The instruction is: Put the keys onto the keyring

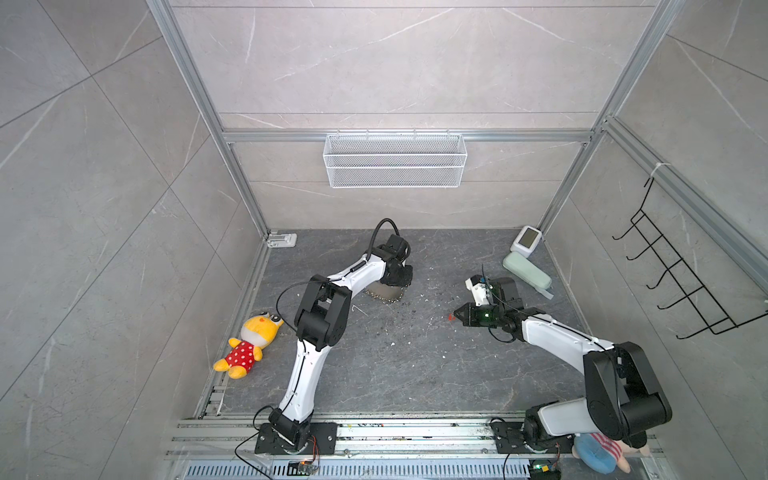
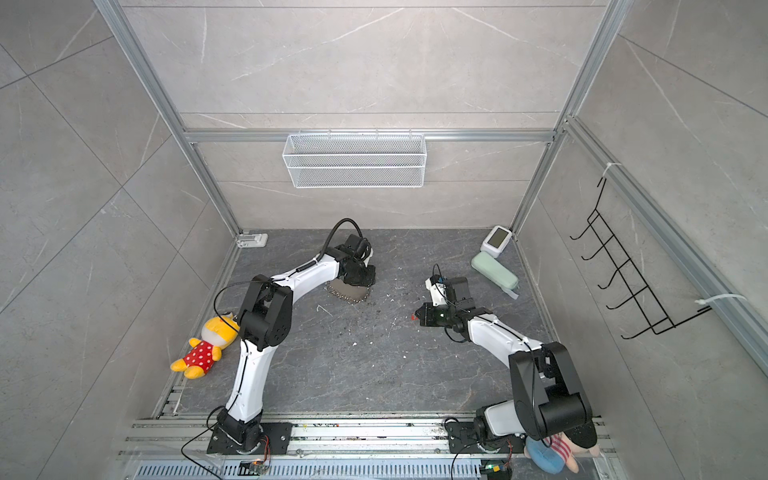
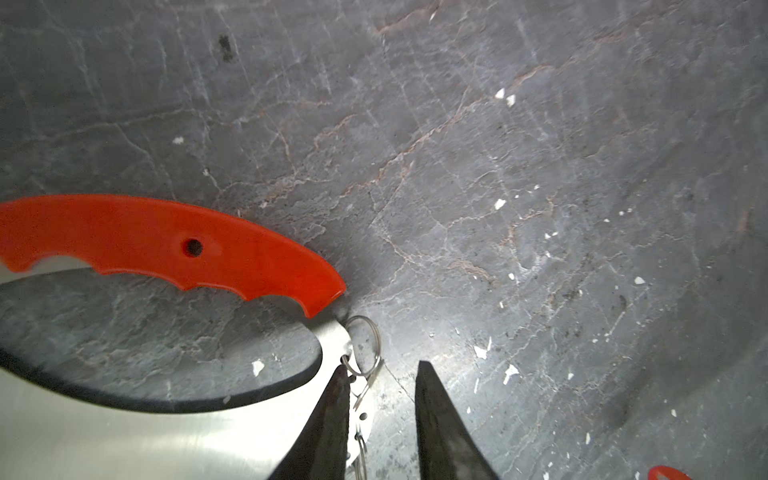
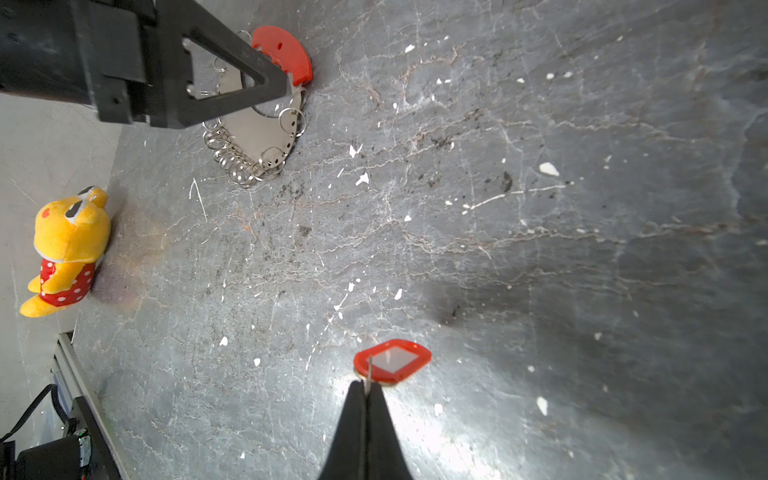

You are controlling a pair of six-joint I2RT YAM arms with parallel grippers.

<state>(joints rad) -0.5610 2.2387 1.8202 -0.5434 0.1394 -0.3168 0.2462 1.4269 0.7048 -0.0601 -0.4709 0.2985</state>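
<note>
The keyring (image 1: pixel 384 294) is seen lying on the dark stone table (image 1: pixel 415 374), toward the back and near the middle. Its silver loops (image 4: pixel 232 162) are fanned along the grey band, and the curved red strip (image 3: pixel 166 241) is fitted along part of it. The left gripper (image 3: pixel 380 399) is held poised right over it. The jaws are parted and nothing is pinched. One finger (image 3: pixel 332 419) is held over the band's perforated rim, where a small loop (image 3: pixel 365 345) sticks up beside the gap.

Over on the right, well apart from the keyring, the keys (image 4: pixel 392 360) are found at the tip of the right gripper (image 4: pixel 365 388). Its fingers are clenched tight on a thin metal sliver that runs up across the red tag's white window. In both top views the keys are shown as little more than a red speck at that gripper's nose. The tag is carried clear of the table. A yellow plush toy (image 1: pixel 249 345) is seen at the table's left edge.
</note>
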